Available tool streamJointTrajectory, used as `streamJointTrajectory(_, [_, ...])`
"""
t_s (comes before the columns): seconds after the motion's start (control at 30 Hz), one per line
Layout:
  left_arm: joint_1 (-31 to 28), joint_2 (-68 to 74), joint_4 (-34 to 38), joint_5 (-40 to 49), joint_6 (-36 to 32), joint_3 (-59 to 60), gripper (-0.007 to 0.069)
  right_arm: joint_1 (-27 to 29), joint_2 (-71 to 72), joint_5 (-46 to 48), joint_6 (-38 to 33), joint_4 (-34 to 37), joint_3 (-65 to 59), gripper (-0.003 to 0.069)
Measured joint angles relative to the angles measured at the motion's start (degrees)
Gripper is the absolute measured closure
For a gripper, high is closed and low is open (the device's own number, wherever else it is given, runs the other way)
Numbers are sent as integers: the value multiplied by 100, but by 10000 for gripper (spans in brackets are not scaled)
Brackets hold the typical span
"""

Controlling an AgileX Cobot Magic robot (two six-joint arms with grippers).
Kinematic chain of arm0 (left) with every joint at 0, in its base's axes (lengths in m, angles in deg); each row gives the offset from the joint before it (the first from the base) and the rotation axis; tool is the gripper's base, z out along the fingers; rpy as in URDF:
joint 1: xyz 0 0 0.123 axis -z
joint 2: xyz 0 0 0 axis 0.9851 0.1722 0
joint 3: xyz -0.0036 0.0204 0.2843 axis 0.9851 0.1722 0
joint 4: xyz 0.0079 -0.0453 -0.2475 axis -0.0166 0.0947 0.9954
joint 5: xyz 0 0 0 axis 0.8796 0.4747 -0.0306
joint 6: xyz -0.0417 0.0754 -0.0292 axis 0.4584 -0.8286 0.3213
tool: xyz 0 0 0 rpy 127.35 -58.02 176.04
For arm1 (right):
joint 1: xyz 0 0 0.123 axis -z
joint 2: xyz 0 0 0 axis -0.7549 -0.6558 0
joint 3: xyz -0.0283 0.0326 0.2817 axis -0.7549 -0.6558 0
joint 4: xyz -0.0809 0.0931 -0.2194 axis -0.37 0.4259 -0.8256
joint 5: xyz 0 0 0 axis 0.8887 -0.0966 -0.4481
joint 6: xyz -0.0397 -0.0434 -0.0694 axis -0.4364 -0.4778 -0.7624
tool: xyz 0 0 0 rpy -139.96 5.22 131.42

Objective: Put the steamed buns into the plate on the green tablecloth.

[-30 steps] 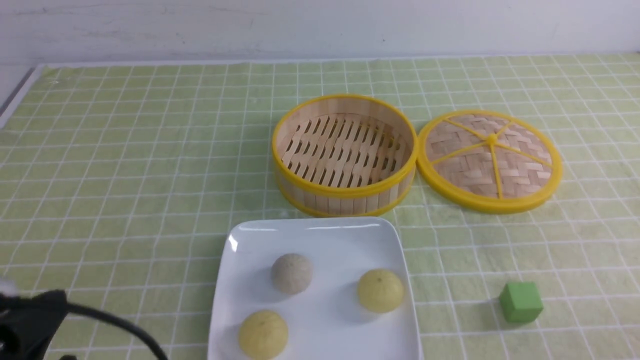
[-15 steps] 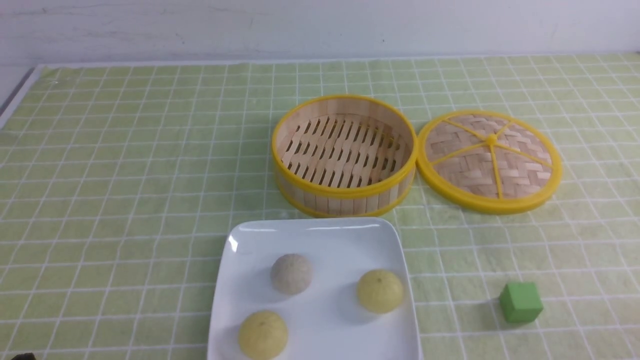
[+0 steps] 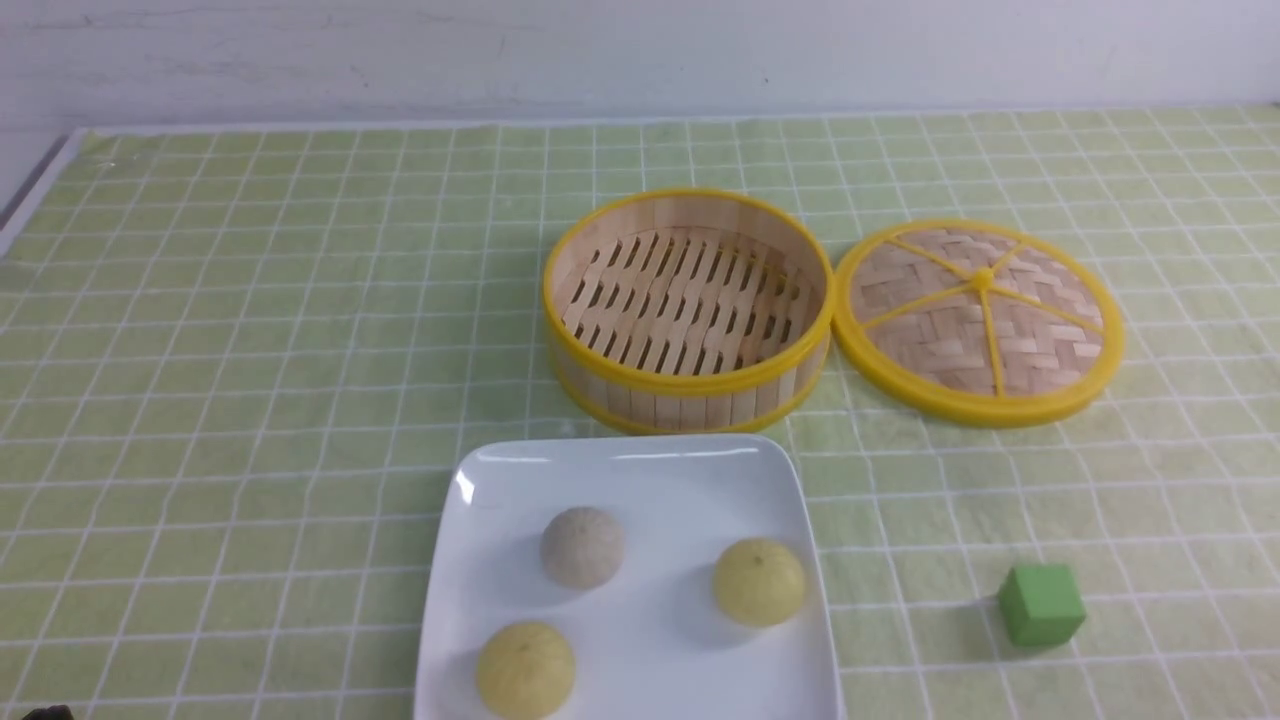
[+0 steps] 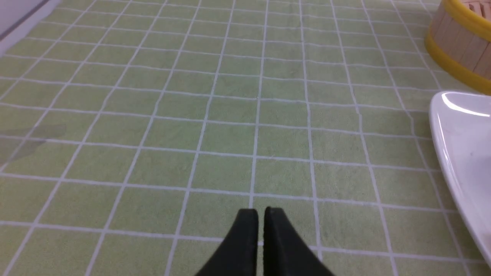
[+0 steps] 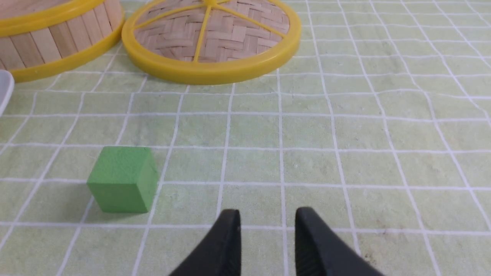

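Note:
Three steamed buns lie in the white square plate (image 3: 650, 480) on the green tablecloth (image 3: 250, 350): a greyish one (image 3: 582, 546), a pale yellow one (image 3: 759, 582) and another yellow one (image 3: 525, 670) near the plate's front. In the left wrist view my left gripper (image 4: 261, 214) hovers over bare cloth, its fingers almost together with nothing between them, and the plate's corner (image 4: 460, 145) lies off to one side. My right gripper (image 5: 267, 218) is open and empty above the cloth, next to a green cube (image 5: 122, 178).
An empty bamboo steamer basket (image 3: 688, 310) stands behind the plate, its woven lid (image 3: 980, 320) flat on the cloth to the right. The green cube (image 3: 1041, 604) sits right of the plate. A dark bit of the left arm (image 3: 45, 714) shows at the bottom-left corner.
The left arm and its black cable have drawn back out of the front view's lower left. The buns, plate and basket have not moved.

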Motion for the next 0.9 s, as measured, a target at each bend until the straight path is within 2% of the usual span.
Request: streamJointTrajectory(0.9, [0,0,-186,5,0,0,552,0,0,0,10,0,0,420])
